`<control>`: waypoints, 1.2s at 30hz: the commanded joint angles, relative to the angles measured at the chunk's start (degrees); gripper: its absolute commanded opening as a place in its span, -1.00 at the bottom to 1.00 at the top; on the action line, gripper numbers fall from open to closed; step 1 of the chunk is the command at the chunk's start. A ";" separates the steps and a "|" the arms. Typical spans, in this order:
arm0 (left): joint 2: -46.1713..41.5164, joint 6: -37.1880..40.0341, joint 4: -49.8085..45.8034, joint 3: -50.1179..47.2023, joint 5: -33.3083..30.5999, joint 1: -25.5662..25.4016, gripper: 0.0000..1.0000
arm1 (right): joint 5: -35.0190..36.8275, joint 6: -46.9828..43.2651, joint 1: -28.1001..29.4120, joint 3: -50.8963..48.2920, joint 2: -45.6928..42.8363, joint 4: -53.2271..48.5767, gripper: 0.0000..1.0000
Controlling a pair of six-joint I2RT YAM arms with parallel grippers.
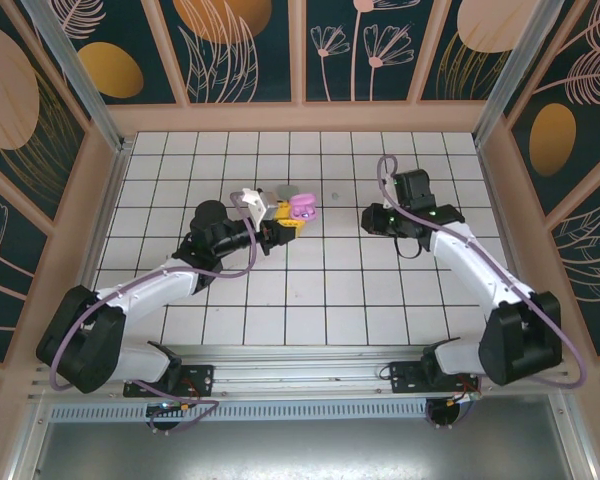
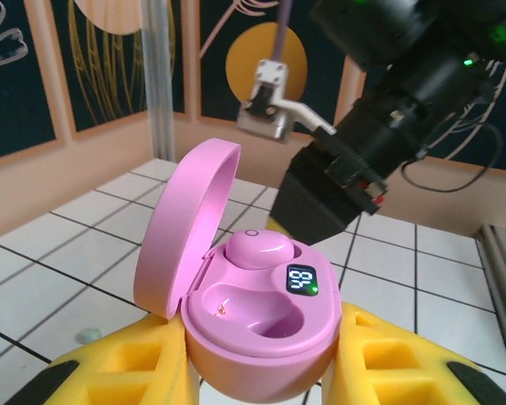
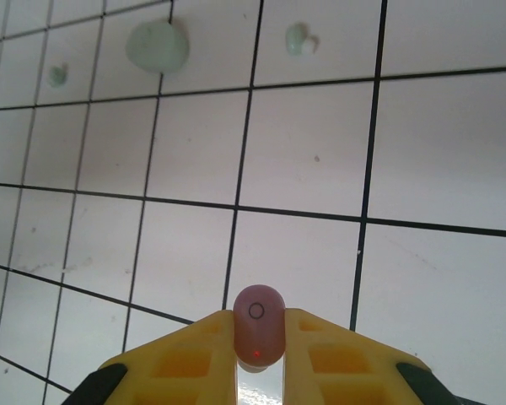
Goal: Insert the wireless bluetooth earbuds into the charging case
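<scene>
**Between the fingers of the left gripper (image 2: 257, 384): pink case half filled**

That gripper is pinching the pink charging case (image 2: 261, 337) by its base, with the yellow fingers (image 2: 118, 371) set narrow against it. The lid (image 2: 190, 219) is standing open on the left of the grip. One pink earbud (image 2: 260, 249) is sitting in the far well, beside the lit display (image 2: 300, 279). The near well (image 2: 253, 308) is lying empty.

Off to the side, the right gripper (image 3: 260, 359) is gripping the second pink earbud (image 3: 259, 325) narrowly, and the bud's tip is poking out just ahead of the fingertips. In the top view it is hanging apart from the case.

Judgement: the pink pair is running half done, and the held bud is waiting for the empty well.

Ahead of the right gripper, well apart on the tiles, a larger rounded mint piece (image 3: 156, 44) is lying. A tiny mint bud (image 3: 301, 38) is lying to its right and another tiny mint bud (image 3: 59, 74) to its left, both looking untouched. Whether the larger piece is a case, I cannot tell.

Count: pink cases one, pink earbuds two, mint pieces three.
</scene>
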 commanded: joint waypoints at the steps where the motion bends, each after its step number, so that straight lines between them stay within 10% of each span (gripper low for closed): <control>1: 1.13 0.97 6.49 1.32 -4.06 -0.38 -0.91 | 1.60 2.35 0.36 2.80 -3.71 -3.91 -0.68; 36: 15.06 1.41 16.46 8.74 -8.25 -7.83 -0.93 | 1.38 12.45 14.35 10.09 -10.16 2.37 -0.70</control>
